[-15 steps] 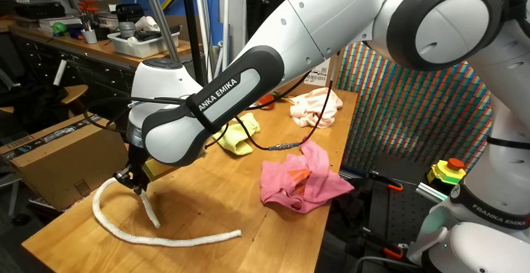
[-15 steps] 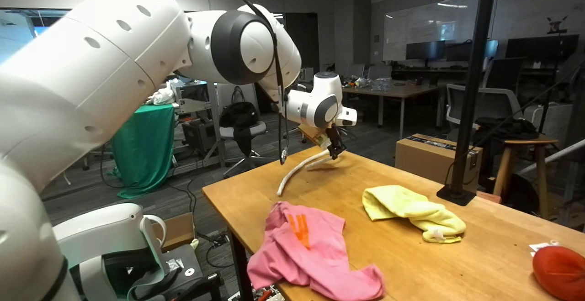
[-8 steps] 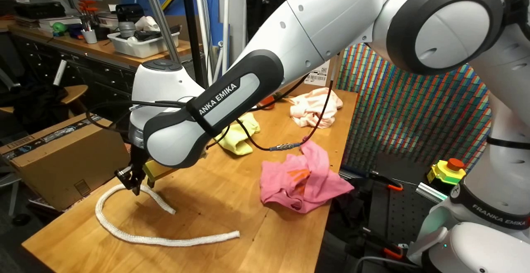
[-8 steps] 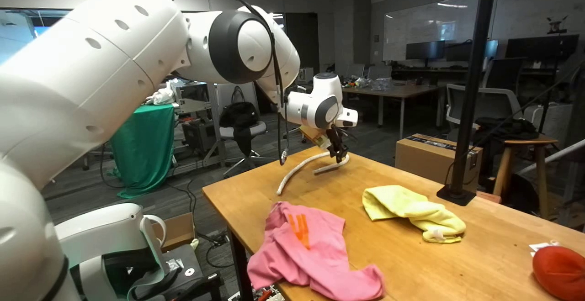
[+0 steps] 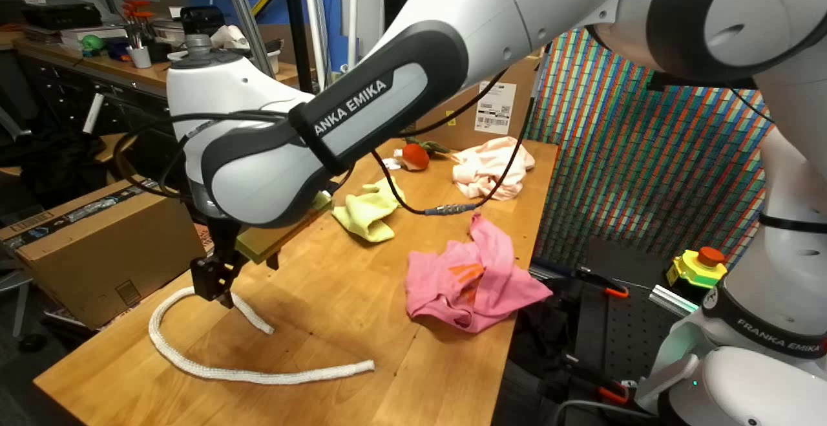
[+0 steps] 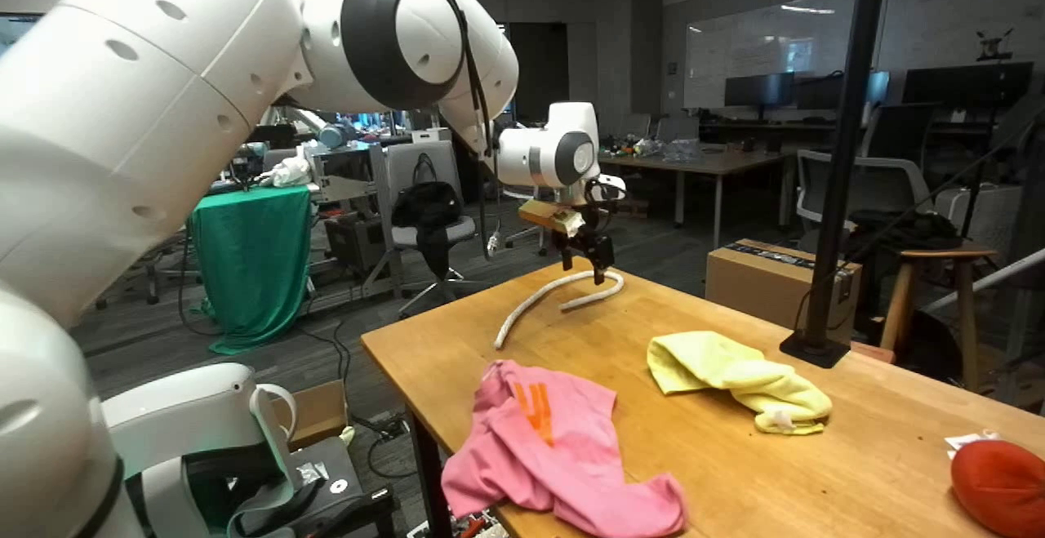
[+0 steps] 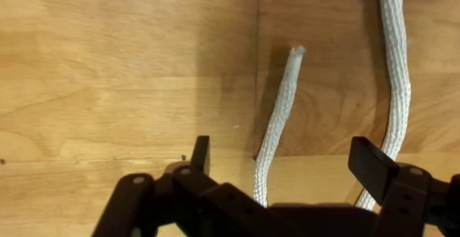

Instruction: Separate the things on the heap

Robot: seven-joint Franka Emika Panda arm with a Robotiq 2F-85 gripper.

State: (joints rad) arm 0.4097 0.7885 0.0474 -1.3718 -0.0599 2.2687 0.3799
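A white rope lies curved in a hook on the wooden table. My gripper is open above the rope's bend, its fingers wide apart. In the wrist view the rope's short end runs between the fingers without being held. A pink cloth with an orange mark hangs partly over the table's edge. Farther along lie a yellow cloth, a red object and, in an exterior view, a peach cloth. All lie apart; a heap is not in view.
A black pole stands at the table's edge near the yellow cloth. Beyond the same side is a cardboard box. Behind the peach cloth stands another carton. A cable hangs from the arm.
One second ago the gripper was shut on the rope and held part of it up. It has let go; the rope's short end has dropped flat. The arm has risen and the jaws have spread.
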